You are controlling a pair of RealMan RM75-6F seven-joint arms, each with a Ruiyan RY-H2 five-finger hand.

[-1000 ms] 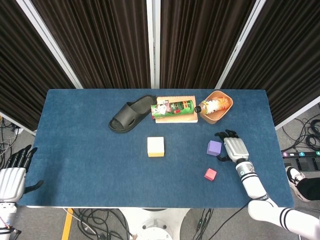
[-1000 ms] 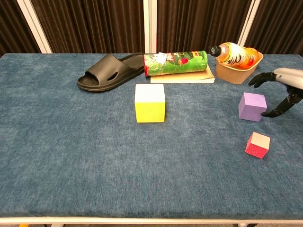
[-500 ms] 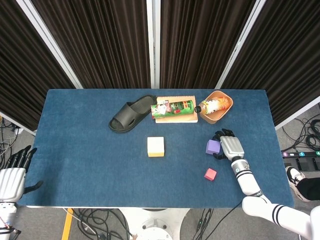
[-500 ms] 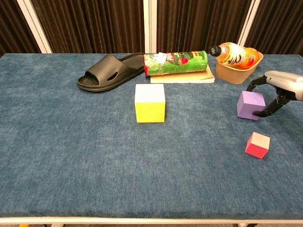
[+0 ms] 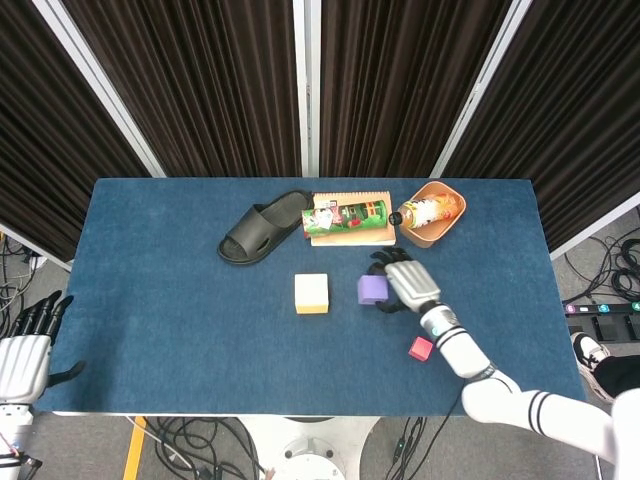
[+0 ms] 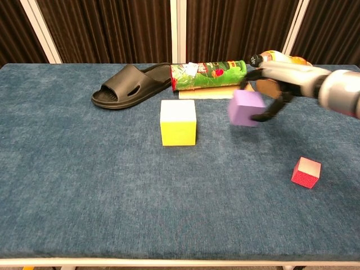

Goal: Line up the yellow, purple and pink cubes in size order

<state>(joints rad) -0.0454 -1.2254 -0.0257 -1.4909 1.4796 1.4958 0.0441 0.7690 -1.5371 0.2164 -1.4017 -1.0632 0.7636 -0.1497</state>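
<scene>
My right hand grips the purple cube and holds it tilted just above the table, to the right of the yellow cube. That large yellow cube sits mid-table. Near the front right lies the small pink cube, apart from the hand. My left hand hangs off the table's left edge with its fingers spread and nothing in it; the chest view does not show it.
Along the back stand a black slipper, a green chips can on a flat board, and a tan bowl with an orange bottle in it.
My right hand closed on the purple cube, lifted it and carried it leftward toward the yellow cube. The pink and yellow cubes stayed put; the left hand did not move.
</scene>
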